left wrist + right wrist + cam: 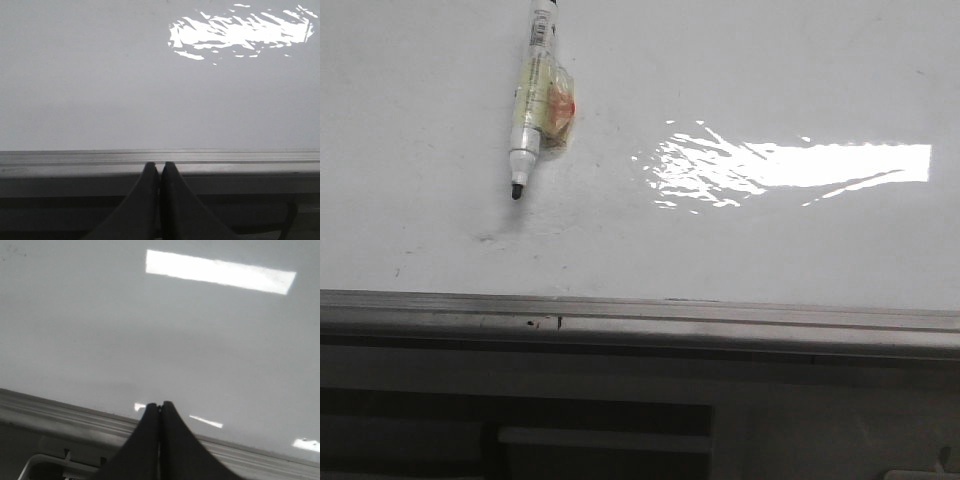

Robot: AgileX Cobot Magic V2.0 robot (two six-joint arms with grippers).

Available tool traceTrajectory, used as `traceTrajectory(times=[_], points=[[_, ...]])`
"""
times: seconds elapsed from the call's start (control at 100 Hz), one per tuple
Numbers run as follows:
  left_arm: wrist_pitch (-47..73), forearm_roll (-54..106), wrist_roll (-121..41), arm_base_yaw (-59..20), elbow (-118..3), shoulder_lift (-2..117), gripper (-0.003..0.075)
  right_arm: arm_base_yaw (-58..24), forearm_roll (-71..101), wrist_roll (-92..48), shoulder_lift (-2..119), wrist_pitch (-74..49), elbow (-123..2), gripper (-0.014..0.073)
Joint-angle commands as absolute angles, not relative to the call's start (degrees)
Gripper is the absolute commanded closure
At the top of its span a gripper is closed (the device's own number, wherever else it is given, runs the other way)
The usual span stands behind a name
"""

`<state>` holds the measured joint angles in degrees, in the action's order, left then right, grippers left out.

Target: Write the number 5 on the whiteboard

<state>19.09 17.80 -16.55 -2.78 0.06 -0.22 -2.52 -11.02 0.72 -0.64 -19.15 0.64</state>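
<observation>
The whiteboard (740, 240) fills the front view, glossy white with a bright glare patch; no number 5 shows on it, only faint smudges. A white marker pen (532, 95) wrapped in yellowish tape lies on the board at the upper left, its uncapped black tip pointing toward the rail. Neither gripper appears in the front view. In the left wrist view my left gripper (159, 166) is shut with nothing in it, over the board's grey rail (240, 162). In the right wrist view my right gripper (160, 405) is shut and empty, at the board's (150, 330) lower edge.
A grey metal rail (720, 322) runs along the board's lower edge, with dark framework (520, 430) below it. A faint grey smudge (485, 238) sits below the pen's tip. A white frame corner (40, 462) shows under the rail in the right wrist view.
</observation>
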Motion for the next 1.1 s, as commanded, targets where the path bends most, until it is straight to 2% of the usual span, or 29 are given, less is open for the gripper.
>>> traceTrajectory(times=[0.0, 0.3, 0.47, 0.6, 0.74, 0.91, 1.09], points=[[15.4, 18.7, -15.9, -2.6, 1.4, -1.1, 0.0741, -2.3, -12.3, 0.5, -1.6, -18.8, 2.0, 0.0658], [15.4, 18.7, -15.9, -2.6, 1.4, -1.1, 0.0741, -2.3, -17.4, 0.5, -1.6, -17.7, 2.0, 0.0658], [15.4, 18.7, -15.9, -2.6, 1.4, -1.1, 0.0741, -2.3, -31.6, 0.5, -1.6, -10.5, 2.0, 0.0658], [13.8, 18.9, -15.9, -2.6, 1.4, -1.1, 0.0741, -2.3, -33.0, 0.5, -1.6, -4.2, 2.0, 0.0658], [12.0, 37.7, -15.8, -2.6, 1.4, -1.1, 0.0741, -2.3, -31.2, 4.6, -1.5, 4.1, 2.0, 0.0658], [6.7, 56.8, -15.8, -2.6, 1.4, -1.1, 0.0741, -2.3, -16.9, 16.0, -1.5, 7.6, 2.0, 0.0658], [6.2, 64.5, -15.8, -2.6, 1.4, -1.1, 0.0741, -2.3, -2.5, 17.8, -1.5, 15.4, 2.0, 0.0658]])
